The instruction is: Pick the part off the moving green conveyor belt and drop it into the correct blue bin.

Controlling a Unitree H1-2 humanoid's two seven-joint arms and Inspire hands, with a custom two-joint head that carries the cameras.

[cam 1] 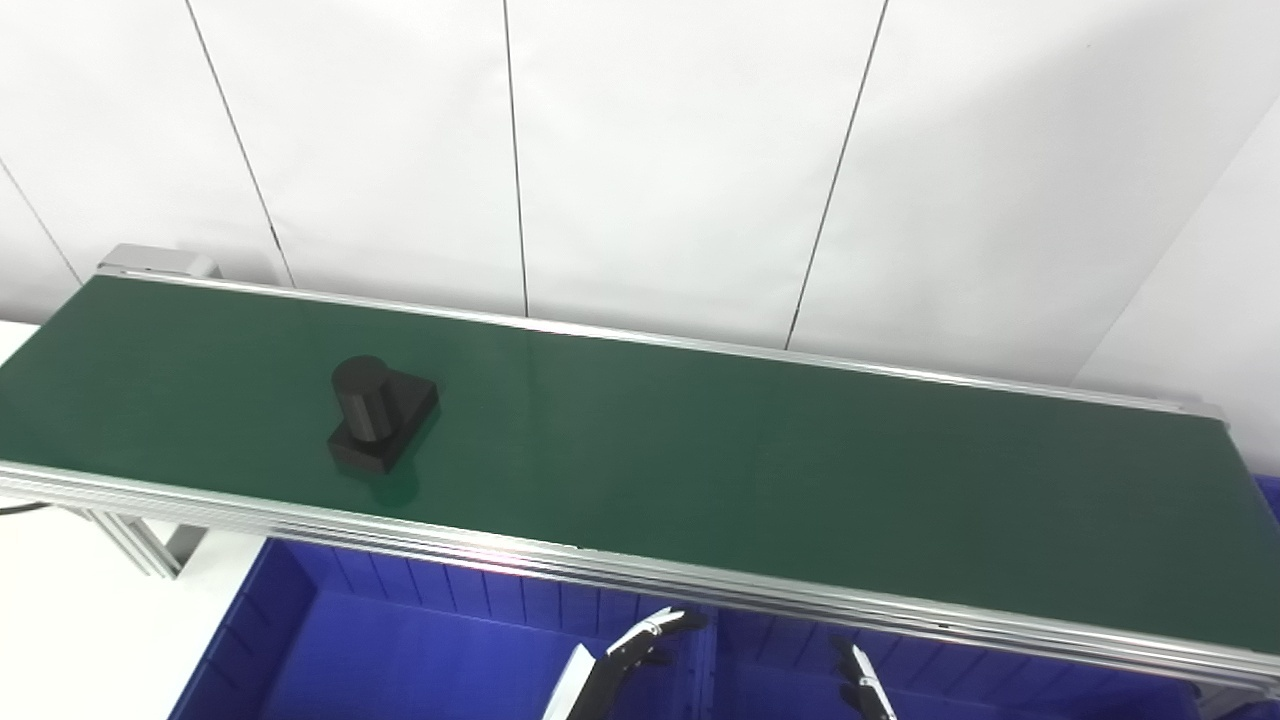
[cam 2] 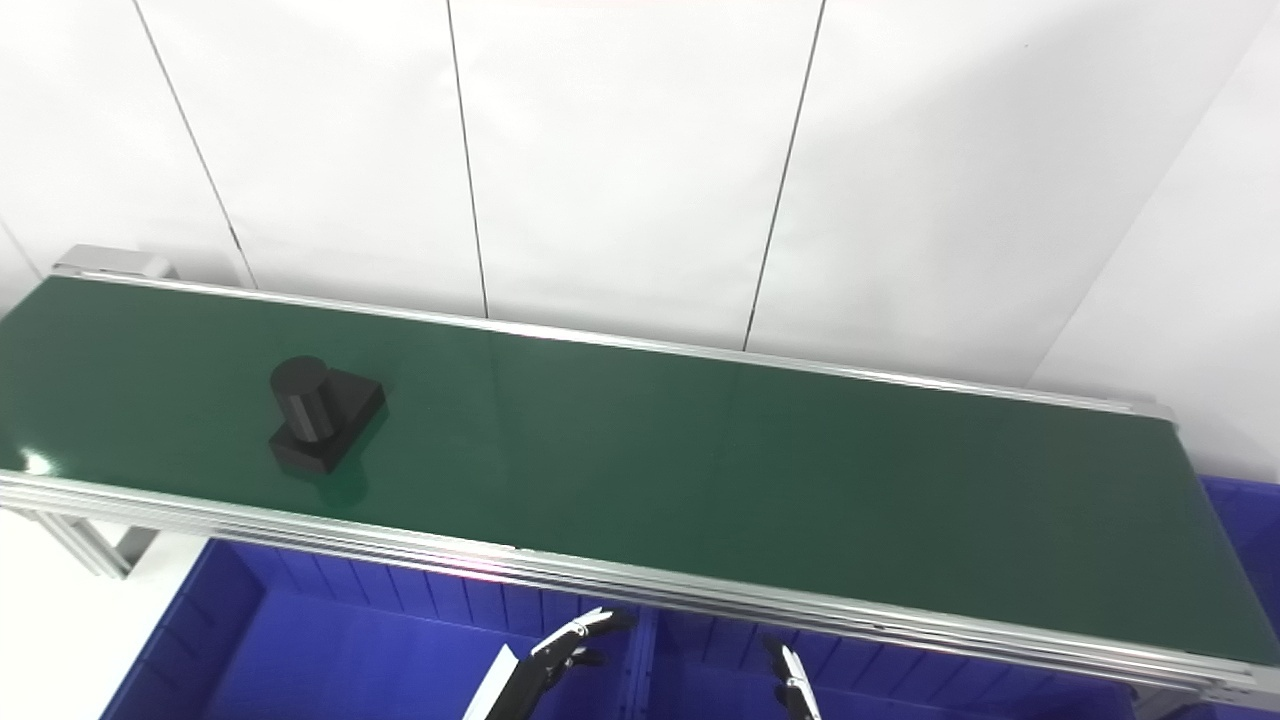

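Observation:
A black part, a short cylinder standing on one end of an oblong base, rests on the left portion of the green conveyor belt; it also shows in the right eye view. My left hand shows only its fingertips at the bottom edge, below the belt's near rail and over the blue bin; its fingers are apart and hold nothing. My right hand shows only a fingertip at the bottom edge, so its state is unclear. Both hands are far from the part.
The belt's aluminium near rail runs between my hands and the belt. A second blue bin lies right of a divider, and another bin edge shows past the belt's right end. A white panelled wall stands behind.

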